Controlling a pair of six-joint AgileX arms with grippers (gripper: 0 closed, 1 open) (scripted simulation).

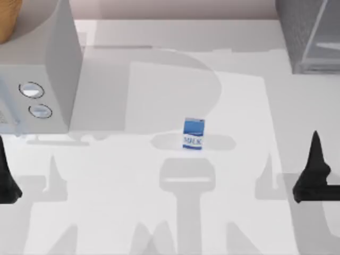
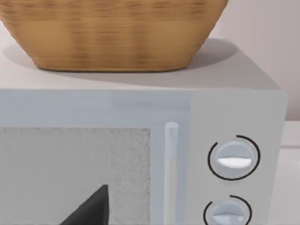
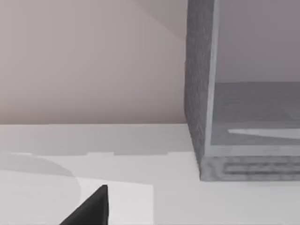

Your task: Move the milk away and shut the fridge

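Note:
The milk (image 1: 193,134) is a small blue and white carton standing upright near the middle of the table, with neither gripper touching it. The fridge (image 1: 304,32) is a dark speckled cabinet at the back right corner. In the right wrist view the fridge (image 3: 197,98) has its front open and I can see the pale interior. My right gripper (image 1: 316,141) hovers at the right edge, well to the right of the milk, open and holding nothing. At the left edge my left gripper (image 1: 2,149) is parked, also open and holding nothing.
A light grey microwave (image 1: 37,69) with two round dials stands at the back left, close in front of my left wrist camera (image 2: 140,108). A wicker basket (image 2: 112,33) sits on top of it. White table surface lies all around the milk.

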